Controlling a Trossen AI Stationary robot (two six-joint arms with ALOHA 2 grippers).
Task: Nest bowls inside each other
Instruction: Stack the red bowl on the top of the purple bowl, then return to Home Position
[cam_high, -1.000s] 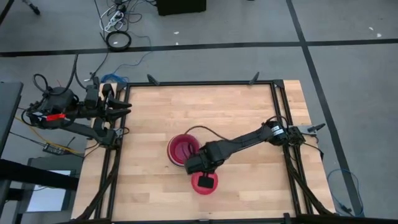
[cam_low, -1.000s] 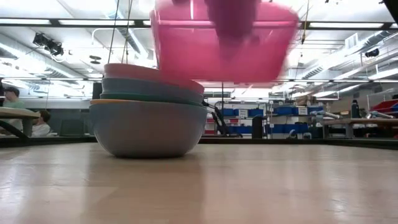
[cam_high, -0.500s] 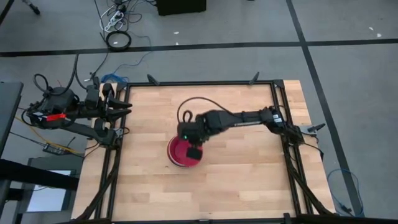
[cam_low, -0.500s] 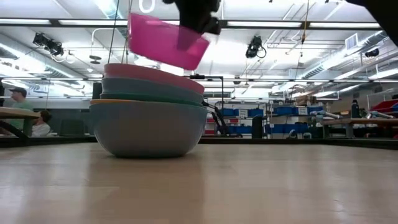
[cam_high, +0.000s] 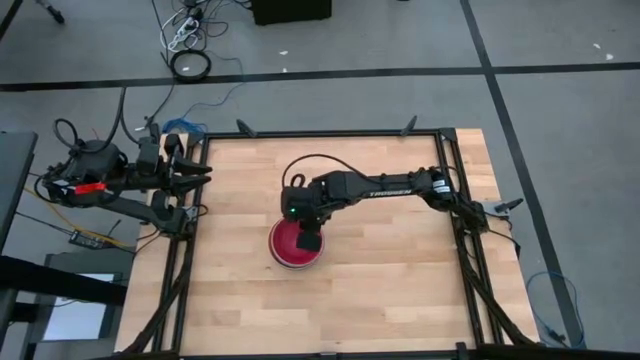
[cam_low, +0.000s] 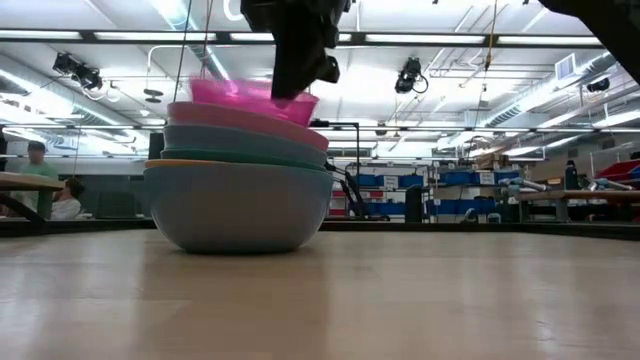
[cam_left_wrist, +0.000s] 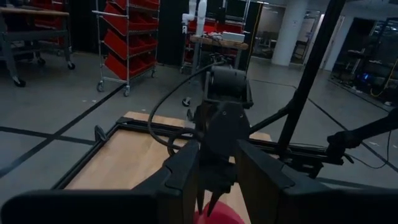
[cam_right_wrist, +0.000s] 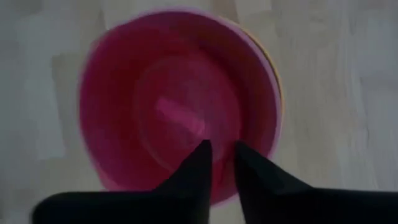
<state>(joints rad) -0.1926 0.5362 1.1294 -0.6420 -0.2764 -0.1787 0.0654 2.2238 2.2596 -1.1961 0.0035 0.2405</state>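
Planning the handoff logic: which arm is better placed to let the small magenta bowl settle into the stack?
Right. The right gripper is directly over the stack, at the magenta bowl on top. The left gripper waits at the table's left edge.

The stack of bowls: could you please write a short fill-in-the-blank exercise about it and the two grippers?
1. The magenta bowl sits at the ____ of the stack of bowls.
2. The ____ gripper is directly above the stack.
3. The left gripper waits at the table's ____ edge in the high view.
4. The stack stands on a ____ table.

Missing words: top; right; left; wooden
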